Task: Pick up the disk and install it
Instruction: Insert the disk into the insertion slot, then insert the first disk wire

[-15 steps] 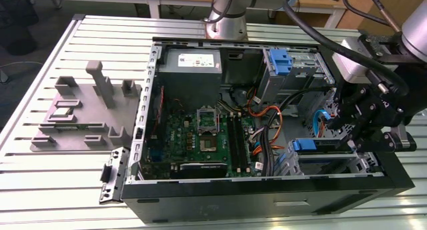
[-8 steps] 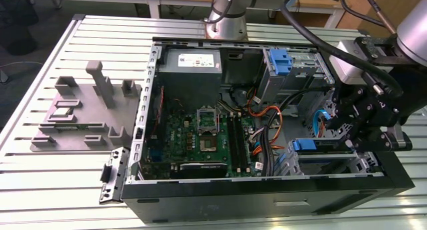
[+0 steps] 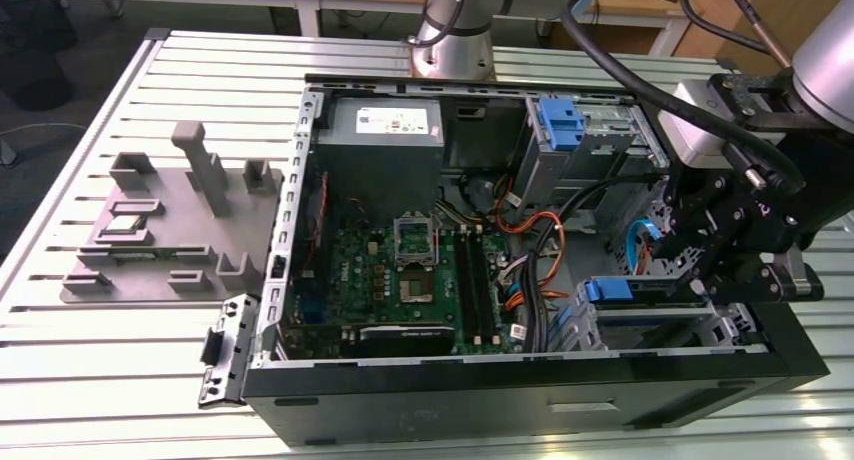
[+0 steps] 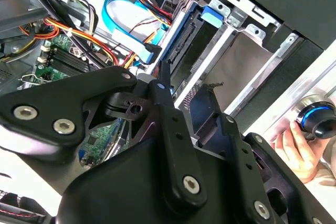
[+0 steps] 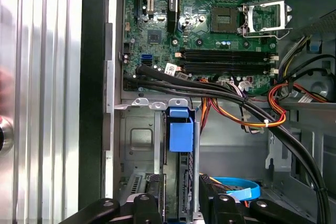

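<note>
The gripper (image 3: 731, 270) hovers over the drive cage (image 3: 667, 325) at the open computer case's (image 3: 534, 380) front corner, its fingers parted either side of the disk (image 5: 181, 182); the disk stands on edge in its slot, apparently seated already.
</note>
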Motion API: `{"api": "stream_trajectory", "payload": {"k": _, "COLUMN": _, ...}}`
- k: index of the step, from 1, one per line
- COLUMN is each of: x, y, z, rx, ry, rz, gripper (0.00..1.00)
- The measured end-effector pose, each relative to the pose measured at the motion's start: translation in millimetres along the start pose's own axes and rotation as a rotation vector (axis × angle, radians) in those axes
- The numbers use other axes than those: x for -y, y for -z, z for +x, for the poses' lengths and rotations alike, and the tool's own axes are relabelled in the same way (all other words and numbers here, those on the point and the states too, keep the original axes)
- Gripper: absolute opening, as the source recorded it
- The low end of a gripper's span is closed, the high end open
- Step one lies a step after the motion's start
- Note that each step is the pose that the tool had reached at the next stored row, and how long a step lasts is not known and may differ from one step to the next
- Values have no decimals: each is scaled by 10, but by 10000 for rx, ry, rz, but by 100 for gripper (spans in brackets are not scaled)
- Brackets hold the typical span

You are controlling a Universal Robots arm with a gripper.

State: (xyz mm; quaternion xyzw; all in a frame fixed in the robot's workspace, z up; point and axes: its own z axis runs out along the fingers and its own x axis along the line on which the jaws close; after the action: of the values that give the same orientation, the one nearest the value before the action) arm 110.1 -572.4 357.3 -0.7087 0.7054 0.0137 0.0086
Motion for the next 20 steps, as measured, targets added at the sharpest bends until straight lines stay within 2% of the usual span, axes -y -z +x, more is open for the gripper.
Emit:
{"api": "stream_trajectory", "payload": {"k": 12, "x": 0, "y": 0, "z": -3, "rx": 1, "ry": 0, "rz": 0, "gripper": 42}}
{"api": "stream_trajectory", "payload": {"k": 14, "x": 0, "y": 26, "z": -5, "rx": 0, "ry": -1, "rz": 0, "gripper": 42}}
{"api": "stream_trajectory", "payload": {"k": 17, "x": -1, "y": 102, "z": -7, "rx": 0, "ry": 0, "rz": 2, "gripper": 42}}
{"api": "stream_trajectory", "payload": {"k": 20, "x": -1, "y": 117, "z": -13, "rx": 4, "ry": 0, "rz": 3, "gripper": 42}}
